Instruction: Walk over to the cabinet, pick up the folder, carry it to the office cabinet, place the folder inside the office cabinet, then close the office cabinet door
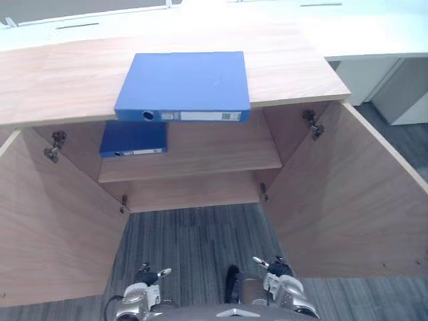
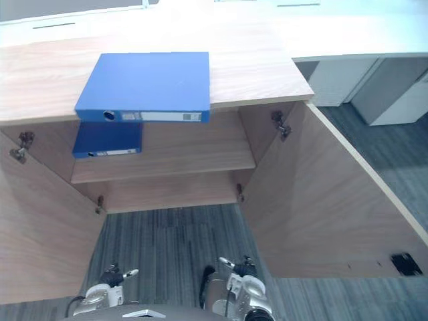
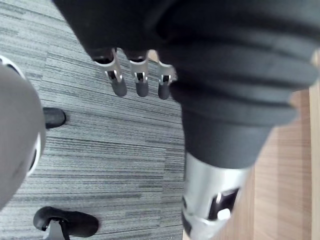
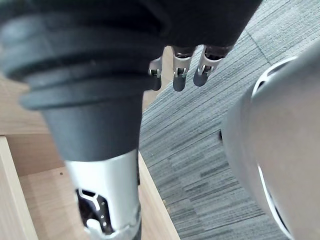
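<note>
Standing before the open cabinet (image 1: pixel 67 80), I let my left hand (image 3: pixel 141 82) and right hand (image 4: pixel 179 75) hang low over the grey carpet (image 1: pixel 194 234), fingers loose and nearly straight, holding nothing. The blue folder (image 1: pixel 184 83) lies flat on the cabinet's wooden top, spine toward me and jutting slightly past the front edge. A darker blue folder (image 1: pixel 134 139) rests on the shelf (image 1: pixel 214 150) inside, toward my left. The left door (image 1: pixel 47 227) and right door (image 1: pixel 341 200) stand wide open.
</note>
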